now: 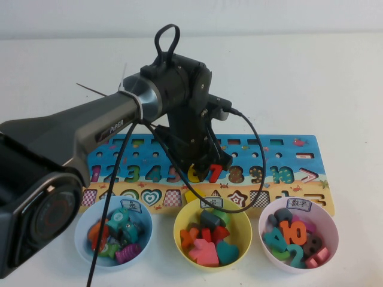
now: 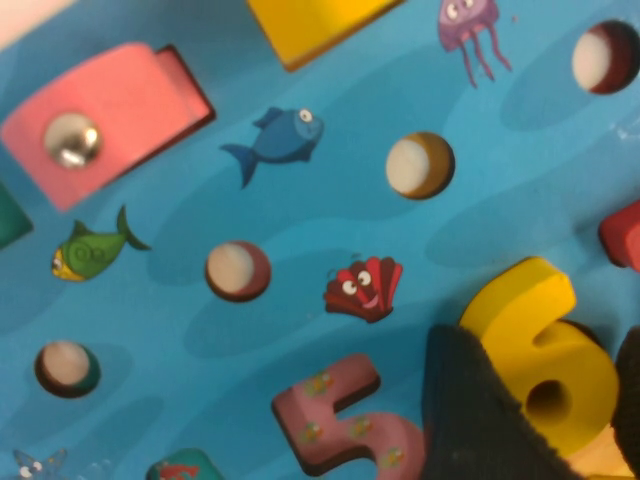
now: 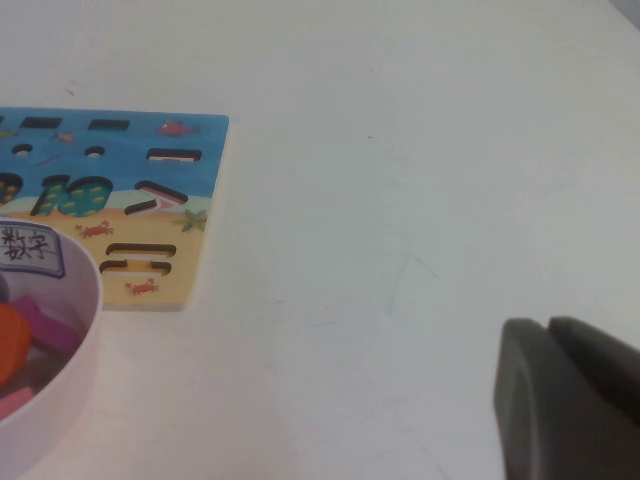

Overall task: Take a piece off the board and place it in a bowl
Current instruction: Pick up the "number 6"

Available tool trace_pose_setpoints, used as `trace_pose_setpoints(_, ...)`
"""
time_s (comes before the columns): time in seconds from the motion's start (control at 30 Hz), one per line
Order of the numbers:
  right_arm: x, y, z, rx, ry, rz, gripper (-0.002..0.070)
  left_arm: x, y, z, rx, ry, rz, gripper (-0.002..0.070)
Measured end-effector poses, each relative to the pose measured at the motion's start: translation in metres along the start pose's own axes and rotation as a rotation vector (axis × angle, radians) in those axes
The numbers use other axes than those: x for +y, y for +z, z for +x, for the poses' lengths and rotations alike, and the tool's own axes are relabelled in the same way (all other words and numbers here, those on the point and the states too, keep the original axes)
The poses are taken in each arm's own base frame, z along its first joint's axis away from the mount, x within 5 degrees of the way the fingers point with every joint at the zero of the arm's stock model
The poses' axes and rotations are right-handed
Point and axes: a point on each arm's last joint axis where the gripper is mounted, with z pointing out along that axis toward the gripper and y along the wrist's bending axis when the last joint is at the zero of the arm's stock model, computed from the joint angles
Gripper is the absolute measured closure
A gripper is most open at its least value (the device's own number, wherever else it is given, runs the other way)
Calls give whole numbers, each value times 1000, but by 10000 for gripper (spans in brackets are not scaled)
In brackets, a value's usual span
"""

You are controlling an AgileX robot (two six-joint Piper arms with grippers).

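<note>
The yellow "6" piece (image 1: 194, 173) sits in the number row of the board (image 1: 299, 161), just left of the red "7" (image 1: 214, 173). My left gripper (image 1: 202, 170) is down over it. In the left wrist view the black fingers (image 2: 470, 420) stand on both sides of the "6" (image 2: 545, 345), closed on it, and a pale recess shows under its lower edge. The pink bowl (image 1: 330, 226), full of number pieces, stands at the front right, and its rim also shows in the right wrist view (image 3: 85, 320). My right gripper (image 3: 548, 335) is shut and empty above bare table, right of the board (image 3: 190, 170).
A yellow bowl (image 1: 179, 230) and a light blue bowl (image 1: 81, 230), both filled with pieces, stand in front of the board. A pink "5" (image 2: 340, 420) lies beside the "6". The left arm's black cable (image 1: 257, 149) loops over the board.
</note>
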Motion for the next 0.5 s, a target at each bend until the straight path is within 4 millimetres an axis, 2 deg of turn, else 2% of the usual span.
trace_pose_setpoints(0.5, 0, 0, 0, 0, 0, 0, 694, 1, 0, 0, 1, -12, 15, 421)
